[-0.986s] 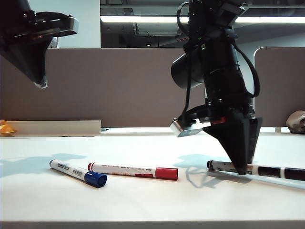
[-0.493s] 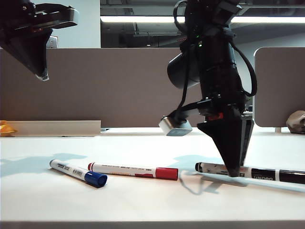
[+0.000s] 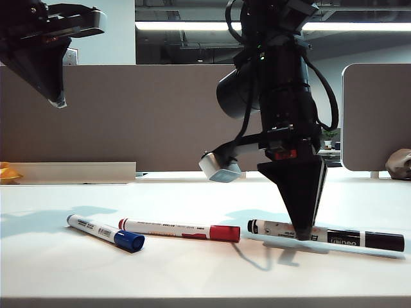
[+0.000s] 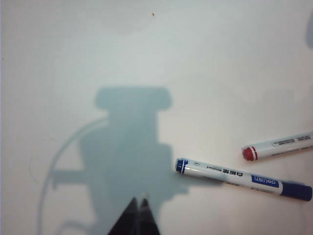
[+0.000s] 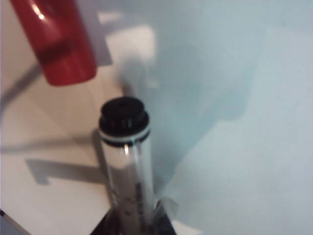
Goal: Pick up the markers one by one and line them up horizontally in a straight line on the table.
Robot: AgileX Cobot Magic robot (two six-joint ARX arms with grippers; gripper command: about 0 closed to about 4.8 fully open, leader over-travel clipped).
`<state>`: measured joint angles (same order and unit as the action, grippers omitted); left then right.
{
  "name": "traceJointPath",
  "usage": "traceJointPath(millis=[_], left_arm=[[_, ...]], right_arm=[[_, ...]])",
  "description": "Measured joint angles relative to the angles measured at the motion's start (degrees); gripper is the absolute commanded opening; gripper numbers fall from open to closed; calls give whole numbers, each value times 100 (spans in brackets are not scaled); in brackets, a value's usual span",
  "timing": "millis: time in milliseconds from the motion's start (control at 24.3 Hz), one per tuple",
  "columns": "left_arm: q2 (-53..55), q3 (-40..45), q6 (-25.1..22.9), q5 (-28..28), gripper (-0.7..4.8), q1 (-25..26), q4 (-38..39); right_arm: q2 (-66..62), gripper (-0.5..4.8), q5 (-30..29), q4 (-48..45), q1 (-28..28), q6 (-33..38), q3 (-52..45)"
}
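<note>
Right gripper [image 3: 302, 232] clamps the black marker [image 3: 334, 238] mid-barrel on the table [image 3: 192, 276]; light, rigid, slick, liable to roll; left gripper [image 3: 56, 101] clenched empty, raised.

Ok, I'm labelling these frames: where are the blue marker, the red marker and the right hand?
blue marker [image 3: 106, 232]: exterior view, mid barrel.
red marker [image 3: 179, 230]: exterior view, mid barrel.
right hand [image 3: 302, 234]: exterior view, fingertips closed on the black marker [image 3: 350, 239], which lies on the table.

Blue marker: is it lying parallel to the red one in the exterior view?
No. The blue marker slants toward the camera, while the red marker lies nearly level across the table.
</note>
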<state>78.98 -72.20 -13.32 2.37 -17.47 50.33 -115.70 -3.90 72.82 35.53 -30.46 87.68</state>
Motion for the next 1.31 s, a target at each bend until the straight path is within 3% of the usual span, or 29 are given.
traceJointPath(millis=[493,780,1314], left_arm=[[-55,-42,0,0,-6,0,-11],[-109,-42,0,0,-6,0,-24],[-144,-46,-2,0,-6,2,-22]], right_arm=[[-26,85,131,-92,0,-420,-42],[72,85,131,264,111,-629,-575],[114,95,546,4,356,-382,-566]])
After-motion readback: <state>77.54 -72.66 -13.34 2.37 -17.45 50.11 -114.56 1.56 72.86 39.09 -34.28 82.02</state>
